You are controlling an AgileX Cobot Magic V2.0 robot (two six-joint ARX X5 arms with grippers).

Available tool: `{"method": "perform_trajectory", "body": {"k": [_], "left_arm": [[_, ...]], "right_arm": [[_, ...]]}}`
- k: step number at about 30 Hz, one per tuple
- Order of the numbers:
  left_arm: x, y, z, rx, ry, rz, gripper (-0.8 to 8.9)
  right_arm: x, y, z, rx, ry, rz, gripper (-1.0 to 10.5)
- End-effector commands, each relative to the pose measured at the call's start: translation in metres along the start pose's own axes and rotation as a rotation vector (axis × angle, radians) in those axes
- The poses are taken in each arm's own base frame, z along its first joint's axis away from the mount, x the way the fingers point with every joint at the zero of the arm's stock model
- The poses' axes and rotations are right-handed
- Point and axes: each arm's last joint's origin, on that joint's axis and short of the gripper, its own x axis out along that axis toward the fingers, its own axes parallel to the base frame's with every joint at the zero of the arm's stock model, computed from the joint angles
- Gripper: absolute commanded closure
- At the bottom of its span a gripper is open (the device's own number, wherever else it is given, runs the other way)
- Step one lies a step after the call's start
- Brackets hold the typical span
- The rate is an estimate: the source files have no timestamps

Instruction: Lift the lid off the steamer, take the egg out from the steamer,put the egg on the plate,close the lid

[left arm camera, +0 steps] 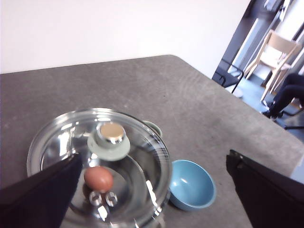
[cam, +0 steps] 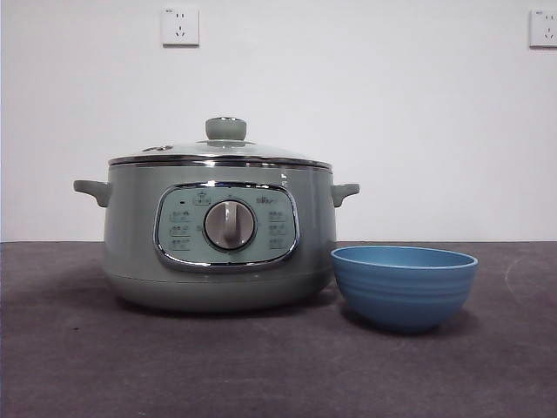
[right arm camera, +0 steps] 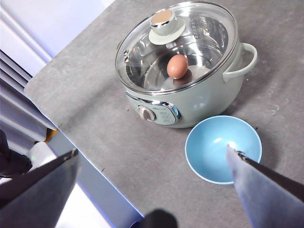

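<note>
Both arms hovering high, left gripper (left arm camera: 152, 190) and right gripper (right arm camera: 152, 185) with jaws spread wide, holding nothing.

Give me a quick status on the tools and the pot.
Both tools open, clear of everything. Clear domed lid on sage-green steamer, brown egg inside. Blue plate empty beside it. Nothing blocking.

The steamer (cam: 218, 261) is pale sage-green with a chrome-framed panel and a grey dial, and its clear lid (right arm camera: 190, 45) has a chrome rim and a green knob (tan on top). A brown egg (right arm camera: 177, 66) shows through it. The plate (cam: 404, 285) is blue with faint horizontal ridges, on a dark grey table (cam: 87, 366).
</note>
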Motion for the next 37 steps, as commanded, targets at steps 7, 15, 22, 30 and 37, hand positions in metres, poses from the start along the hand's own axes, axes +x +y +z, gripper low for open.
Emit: {"method": "perform_trajectory", "body": {"k": [7,15,22,30,37], "left_arm": [[0.083,0.006,0.019,0.13,0.081,0.046,2.43],[0.147,0.02,0.005,0.164,0.124,0.066,2.43],[0.187,0.029,-0.016,0.181,0.186,0.09,2.43],[0.213,0.037,-0.036,0.173,0.251,0.124,2.43],[0.219,0.04,-0.043,0.17,0.284,0.156,2.52]], "right_arm": [[0.0,0.0,0.001,-0.003,-0.002,-0.001,3.8],[0.0,0.0,0.001,-0.001,-0.001,-0.001,3.8],[0.0,0.0,0.001,-0.001,-0.001,-0.001,3.8],[0.0,0.0,0.001,-0.001,-0.001,-0.001,3.8],[0.0,0.0,0.001,-0.001,-0.001,-0.001,3.8]]}}
